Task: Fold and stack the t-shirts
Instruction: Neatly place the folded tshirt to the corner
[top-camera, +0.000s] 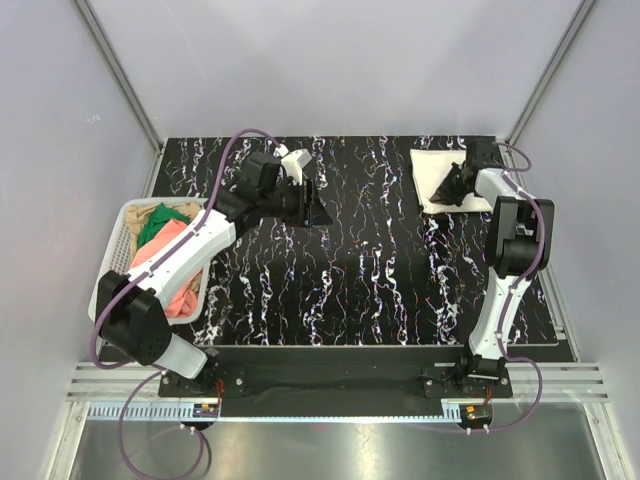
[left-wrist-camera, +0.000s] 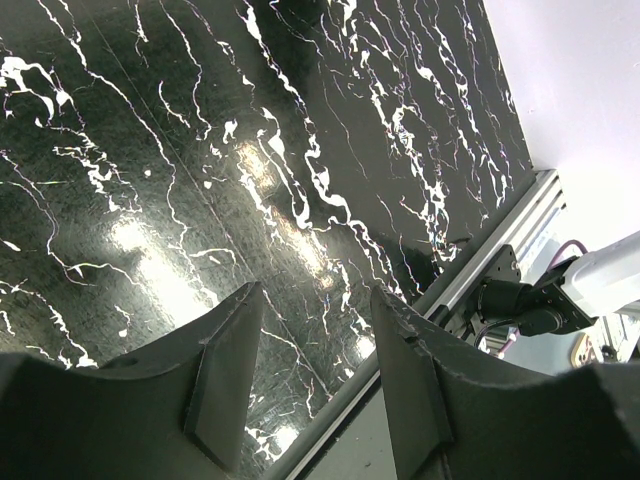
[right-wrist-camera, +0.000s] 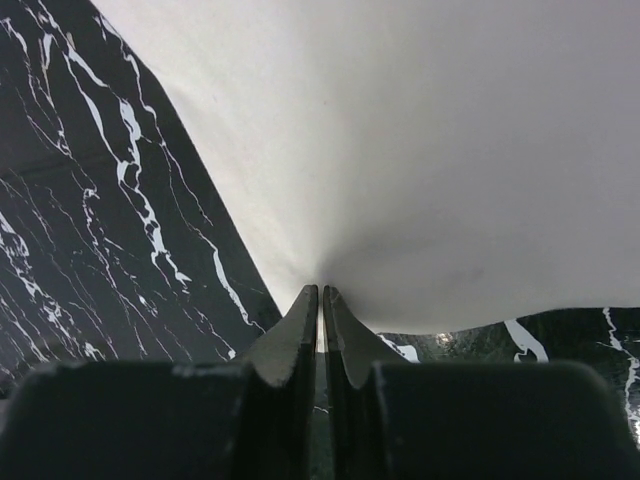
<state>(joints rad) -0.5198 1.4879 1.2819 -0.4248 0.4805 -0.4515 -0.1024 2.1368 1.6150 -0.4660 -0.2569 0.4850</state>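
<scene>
**Firmly pinched: cream shirt's edge in the right jaws**

The cream-white t-shirt (top-camera: 432, 165) lies as a flat folded piece at the far right corner of the black marbled table (top-camera: 350, 270). The right gripper (top-camera: 440, 193) sits on its near edge. In the right wrist view its jaws are drawn almost together, with only a thin slit between them. The cloth (right-wrist-camera: 420, 150) puckers into that slit from the hem, so the right gripper (right-wrist-camera: 320, 292) has hold of the shirt's edge. The rest of the shirt spreads away smooth beyond the fingertips, with dark tabletop (right-wrist-camera: 100, 200) to the left.

The right arm (top-camera: 515, 240) rises from its base at the near edge, bends at the elbow and reaches back toward the far right, its wrist angled down and left onto the shirt.

The left gripper (top-camera: 312, 205) hangs over bare tabletop near the far middle, well apart from the cream shirt. Its jaws stand about half open with nothing between them, only marbled surface (left-wrist-camera: 150, 150) showing past the left gripper (left-wrist-camera: 315, 300). The left arm (top-camera: 185, 245) stretches diagonally from its base, passing over the white mesh basket (top-camera: 112, 255) at the table's left edge.

In that basket lie a salmon-pink t-shirt (top-camera: 180, 298), a green t-shirt (top-camera: 152, 228) and a tan t-shirt (top-camera: 170, 211), bunched together.
</scene>
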